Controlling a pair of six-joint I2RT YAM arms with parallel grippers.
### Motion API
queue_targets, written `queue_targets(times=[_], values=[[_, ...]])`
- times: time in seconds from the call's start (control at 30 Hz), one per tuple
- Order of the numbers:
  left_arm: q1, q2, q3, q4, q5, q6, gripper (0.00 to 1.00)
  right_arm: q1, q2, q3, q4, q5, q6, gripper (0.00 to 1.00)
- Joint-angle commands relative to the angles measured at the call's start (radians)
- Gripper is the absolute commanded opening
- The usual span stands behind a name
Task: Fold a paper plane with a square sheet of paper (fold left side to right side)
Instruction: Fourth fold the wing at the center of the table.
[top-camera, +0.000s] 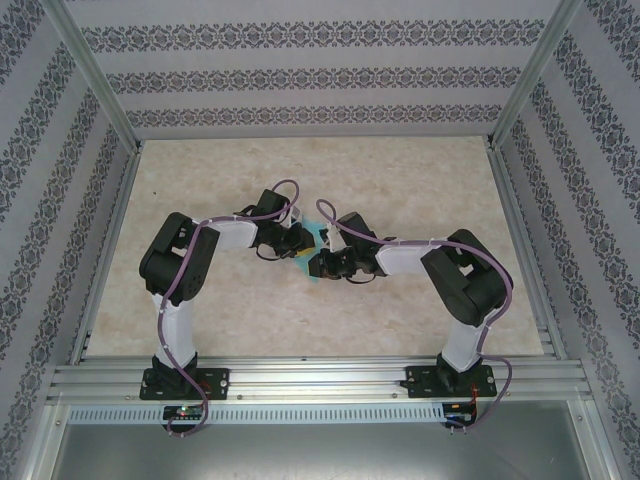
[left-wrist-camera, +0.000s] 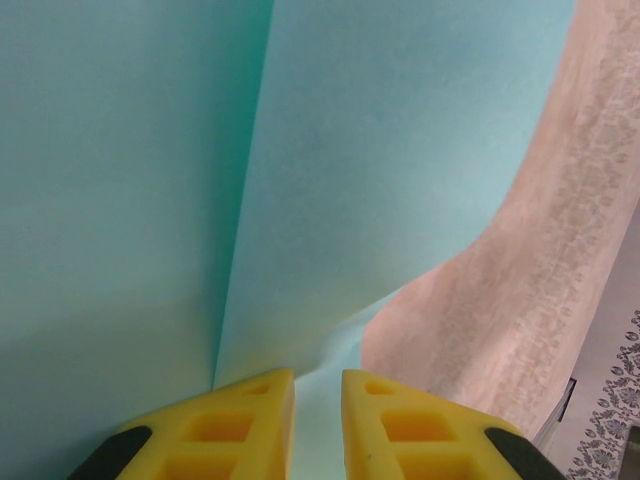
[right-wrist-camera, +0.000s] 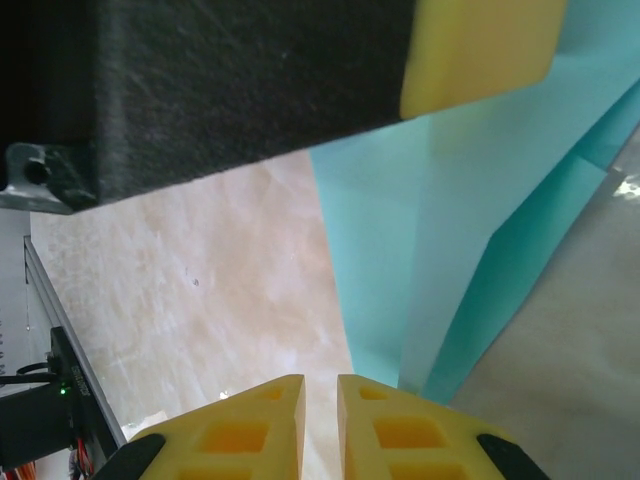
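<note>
The square sheet of paper (top-camera: 317, 240) is light teal and lies partly folded at the table's middle, between both grippers. In the left wrist view the paper (left-wrist-camera: 380, 150) rises as a flap with a straight crease running down to my left gripper (left-wrist-camera: 318, 385), whose yellow fingers stand almost together with paper in the slit. My left gripper (top-camera: 303, 243) meets the sheet from the left. In the right wrist view the paper (right-wrist-camera: 400, 230) shows layered folds beneath the left gripper's fingertip (right-wrist-camera: 480, 45). My right gripper (right-wrist-camera: 320, 385) is slightly open beside the paper's edge, over bare table. From above, the right gripper (top-camera: 318, 265) sits at the sheet's near side.
The beige marbled table (top-camera: 200, 200) is boxed in by patterned walls (top-camera: 320, 70) and aluminium posts. A metal rail (top-camera: 320, 375) along the near edge carries both arm bases. Both arms crowd the centre, grippers almost touching.
</note>
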Motion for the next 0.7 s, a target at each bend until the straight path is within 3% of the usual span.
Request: queue_targets(times=[0.0,0.67], values=[[-0.007,0.041,-0.02,-0.031,-0.055,0.005,0.22,0.0,0.021,0.01,0.033,0.022,0.007,0.17],[-0.007,0.041,-0.019,-0.034,-0.06,0.007,0.22,0.026,0.052,0.012,-0.002,0.034,0.001,0.17]])
